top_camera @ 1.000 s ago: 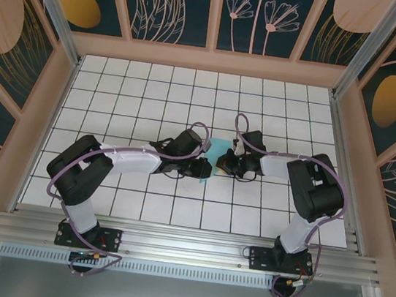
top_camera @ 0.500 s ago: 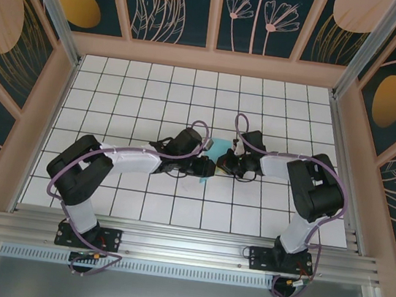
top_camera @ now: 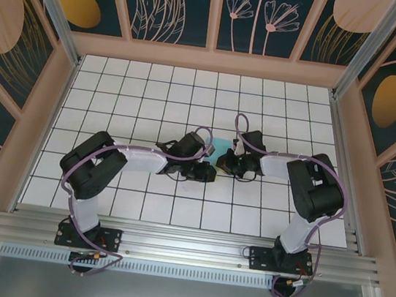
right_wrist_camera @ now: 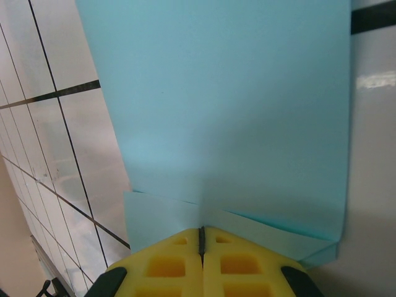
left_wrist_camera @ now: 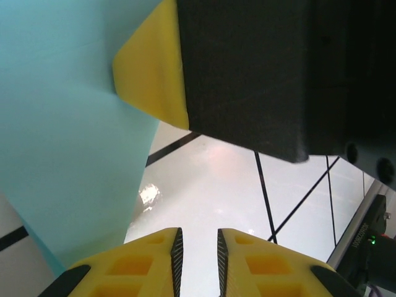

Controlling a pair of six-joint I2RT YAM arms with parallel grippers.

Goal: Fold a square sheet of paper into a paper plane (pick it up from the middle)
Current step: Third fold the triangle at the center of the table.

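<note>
While working this crease, set the left end effector low over the bench. Jaws parted by a narrow slit, nothing between them, bare tile visible through the gap. Judged step: re-gripping or pressing a fold, with the sheet pinned from the other side. Bring the left fingers squarely onto the free edge at 9 to 11 o'clock of the left wrist view, not onto a corner. Thin paper, likely to buckle or tear if dragged. Close only with both layers between the fingers. Avoid pulling against the opposite grip; slide along the crease line instead. Mind the yellow fingertip of the other arm, very near at 12 o'clock in that view.

Square sheet of paper: light teal-blue, plain, smooth, near bench centre, between the two end effectors and showing at 12 o'clock of them from overhead. Apparently raised off the tiles at the held edge. Doubled strip along that edge, slightly skewed, one corner poking out at 4 o'clock. No dart shape yet; early in the folding, by appearance.

Right end effector: clamped tight on the sheet's edge at 6 o'clock of the right wrist view, fingers meeting with paper between.
</note>
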